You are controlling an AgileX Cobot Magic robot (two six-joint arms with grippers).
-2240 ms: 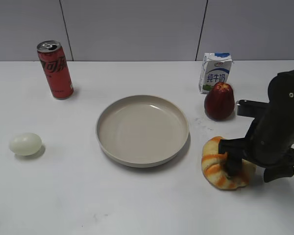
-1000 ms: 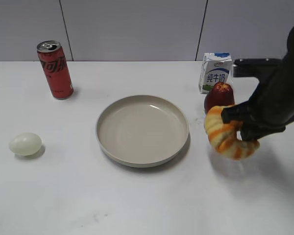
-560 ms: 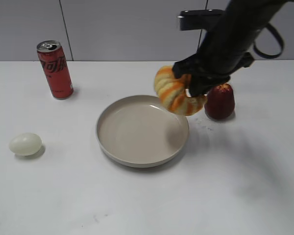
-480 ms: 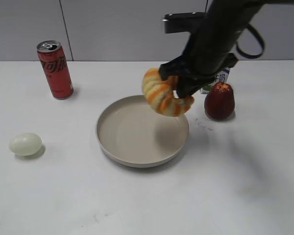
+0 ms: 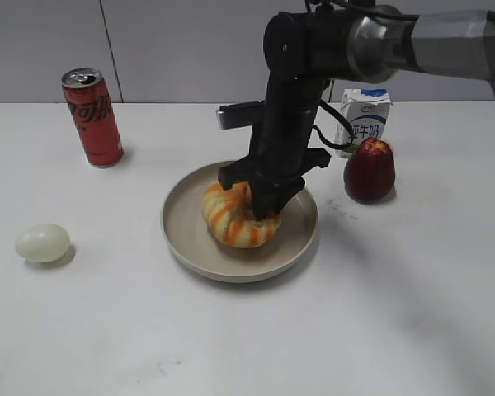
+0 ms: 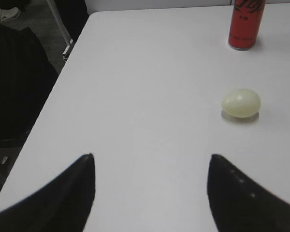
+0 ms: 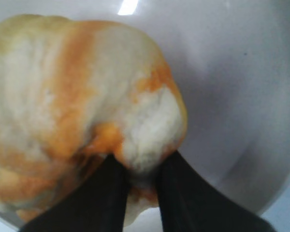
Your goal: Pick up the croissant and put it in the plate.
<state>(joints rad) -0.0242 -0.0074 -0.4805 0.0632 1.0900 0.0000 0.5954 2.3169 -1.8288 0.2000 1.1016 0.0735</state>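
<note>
The right gripper [image 5: 262, 208] reaches down from the far right side into the plate [image 5: 181, 235], its two dark fingers [image 7: 106, 193] pinched narrowly on a fold of the croissant [image 5: 233, 216] — the wrist view shows the soft cream-and-orange pastry [image 7: 82, 111] bulging out above the fingers, with the plate's pale floor [image 7: 232, 96] behind it. The croissant sits inside the plate, toward its middle, and seems to rest on the plate's floor, though the exact contact is hidden by the pastry itself. The plate lies near the middle of the table [image 5: 247, 346]. Toward the far right corner stands a milk carton [image 5: 363, 118], and just in front of it a dark red fruit [image 5: 370, 171], both apart from the plate's rim. A red soda can [image 5: 92, 117] stands upright toward the far left corner, and a pale egg [image 5: 43, 242] lies near the left edge. The left gripper [image 6: 150, 193] hangs over the left part of the table with its fingers spread wide and nothing between them — the egg [image 6: 240, 103] and the can [image 6: 246, 24] lie beyond it, well clear of its fingertips.
</note>
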